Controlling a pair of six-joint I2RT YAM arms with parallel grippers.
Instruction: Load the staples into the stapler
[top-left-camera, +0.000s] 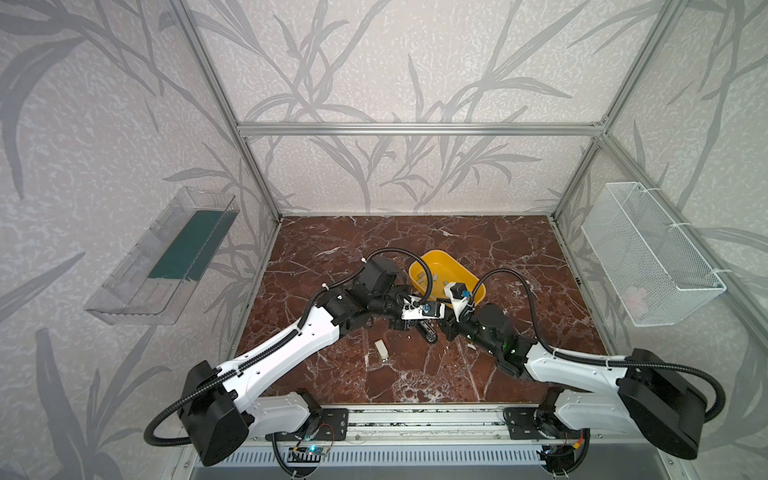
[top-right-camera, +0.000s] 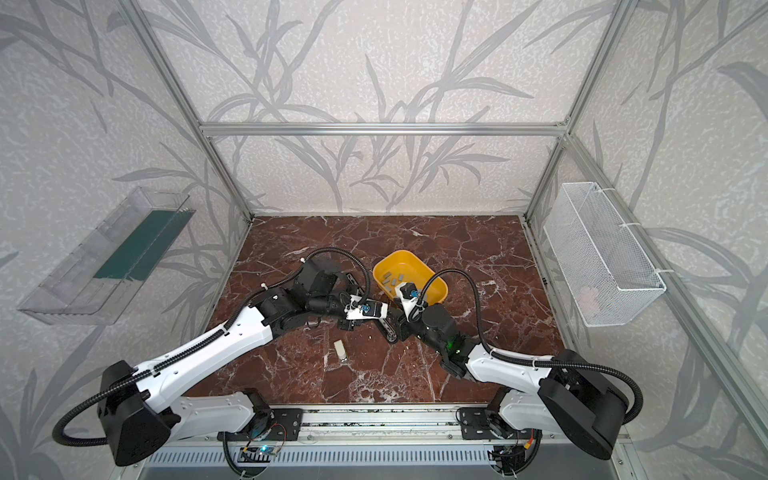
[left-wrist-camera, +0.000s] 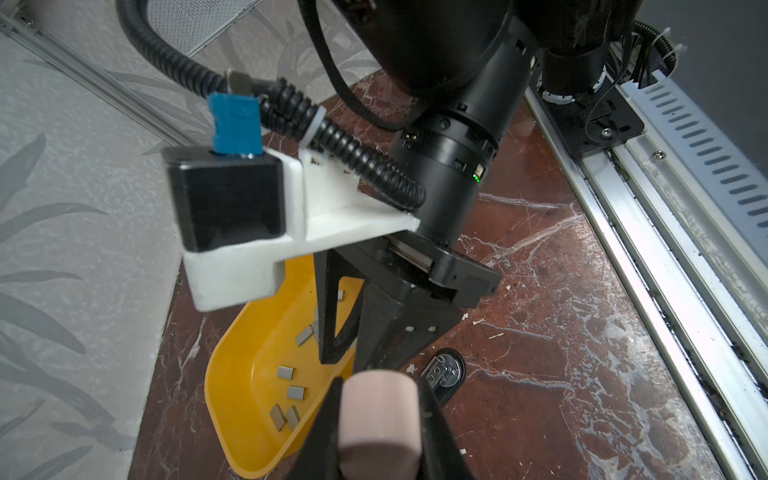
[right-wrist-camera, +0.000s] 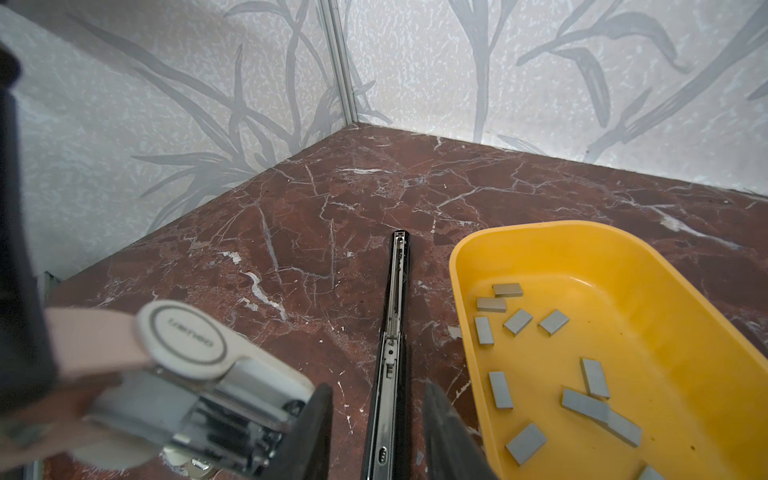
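Right hand (right-wrist-camera: 376, 388) just beside yellow tray (right-wrist-camera: 456, 266)

left gripper (left-wrist-camera: 379, 388) narrow, right gripper (right-wrist-camera: 378, 388) ajar

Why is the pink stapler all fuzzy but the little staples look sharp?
In the right wrist view the pink stapler is near the lens, so it blurs; the staples in the yellow tray, farther off, look crisp. In the left wrist view its end is soft too.
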